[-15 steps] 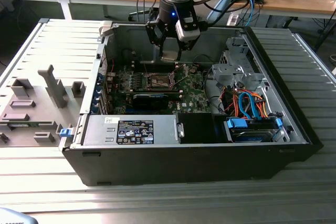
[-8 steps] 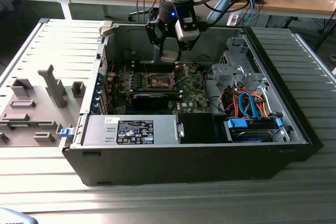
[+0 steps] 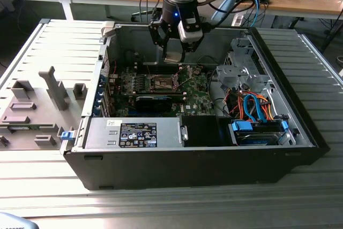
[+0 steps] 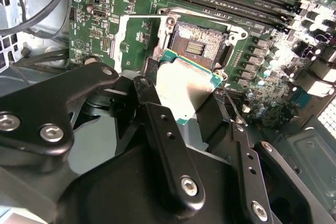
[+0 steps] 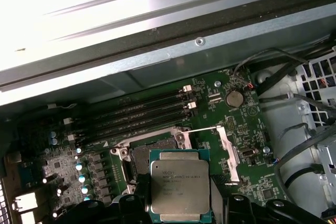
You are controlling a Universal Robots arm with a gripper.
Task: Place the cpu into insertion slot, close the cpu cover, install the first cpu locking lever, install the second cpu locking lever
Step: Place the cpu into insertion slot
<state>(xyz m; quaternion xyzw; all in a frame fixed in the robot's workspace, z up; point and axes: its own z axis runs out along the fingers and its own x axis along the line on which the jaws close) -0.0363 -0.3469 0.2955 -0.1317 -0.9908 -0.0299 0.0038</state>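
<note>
Fingers [image 4: 157,124] of the gripper [image 4: 184,94] are clenched on two opposite edges of the chip [image 4: 186,85], holding it flat with its grey metal top facing the wrist.

In the exterior view the gripper hangs inside the open computer case [image 3: 187,167], over the far part of the green board [image 3: 195,97]. On that board the socket [image 4: 197,43] lies bare and dark. Its cover [image 4: 131,40] is swung open and rests to one side, clear of the opening.

The chip hovers near the socket and is not yet in it, so the first step, placing it, is the one in hand. In both wrist views it overlaps one side of the socket, which suggests it sits off-centre, though the camera angle may account for that.

Seating it likely calls for squaring the chip to the rim, keeping it level and lowering it gently. A tilted or shifted drop could harm the contacts underneath.
</note>
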